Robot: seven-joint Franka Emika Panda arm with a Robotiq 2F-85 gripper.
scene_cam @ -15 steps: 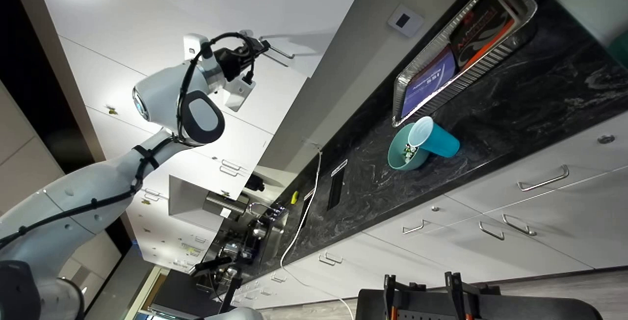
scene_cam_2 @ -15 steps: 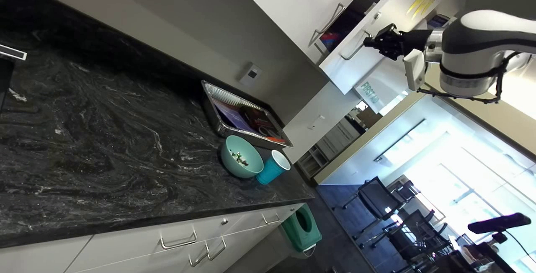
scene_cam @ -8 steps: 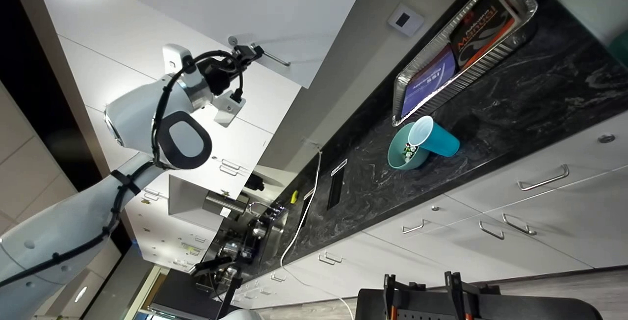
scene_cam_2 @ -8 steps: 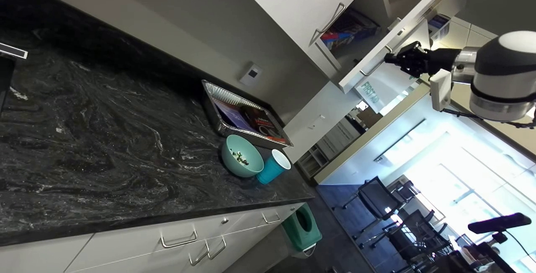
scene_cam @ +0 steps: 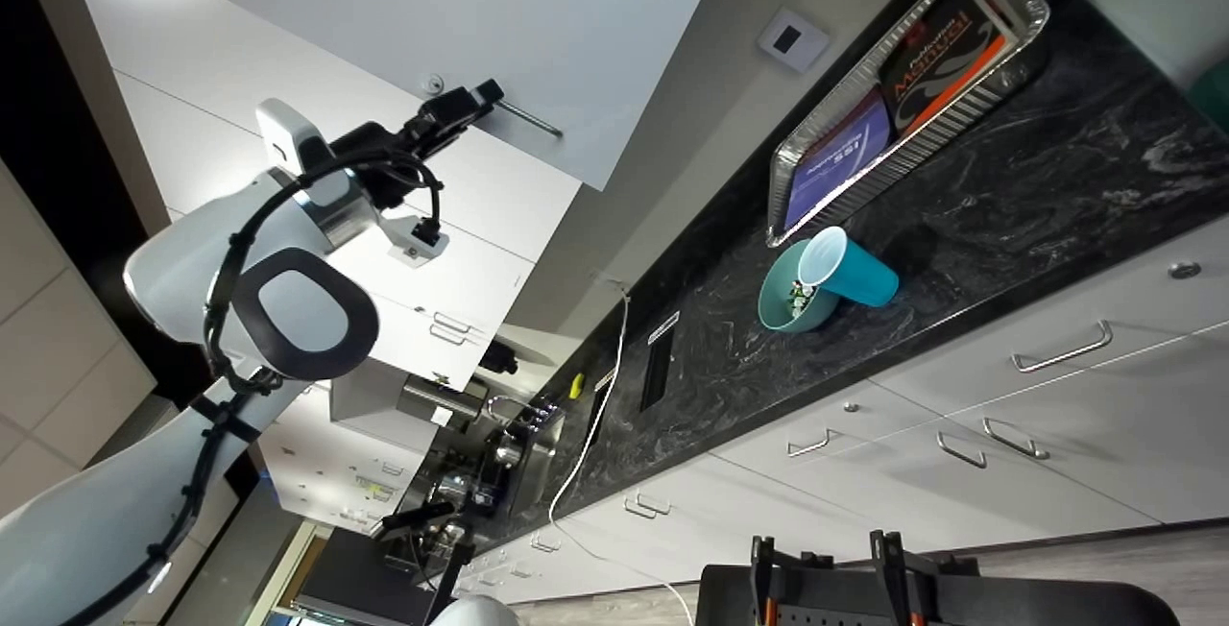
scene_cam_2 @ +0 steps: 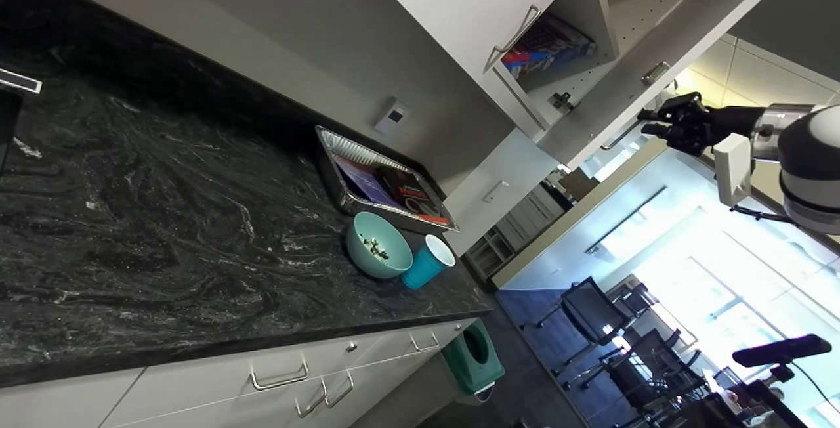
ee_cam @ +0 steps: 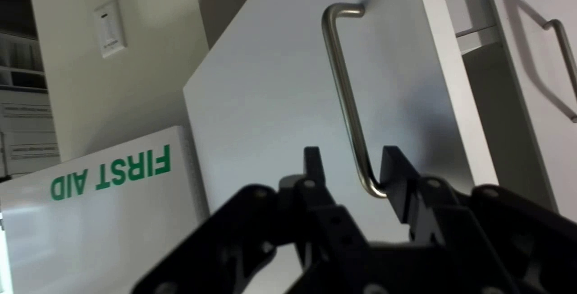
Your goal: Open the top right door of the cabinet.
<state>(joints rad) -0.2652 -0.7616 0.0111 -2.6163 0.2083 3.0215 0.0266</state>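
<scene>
The top right door (scene_cam: 538,21) is a large flat white panel. It stands swung out from the cabinet (scene_cam_2: 636,1), whose inside shows in an exterior view; the door's inner face (scene_cam_2: 630,96) shows there too. Its silver loop handle (ee_cam: 345,91) fills the middle of the wrist view. My gripper (ee_cam: 354,163) is open, with its fingers on either side of the handle's near end. The right finger overlaps the handle's bend; I cannot tell whether it touches. In both exterior views the gripper (scene_cam: 490,96) (scene_cam_2: 646,121) is at the handle (scene_cam: 533,119) (scene_cam_2: 620,136).
The neighbouring white door (scene_cam_2: 472,8) is shut. A box (scene_cam_2: 551,44) lies inside the cabinet. A first aid box (ee_cam: 108,204) is left of the door. Below, the dark counter (scene_cam_2: 197,218) holds a foil tray (scene_cam_2: 394,218), a green bowl (scene_cam_2: 377,264) and a blue cup (scene_cam_2: 420,274).
The door has swung further out and shows more of the cabinet's inside. My arm and gripper have moved back with it. The fingers now show apart; earlier they looked together at the handle.
</scene>
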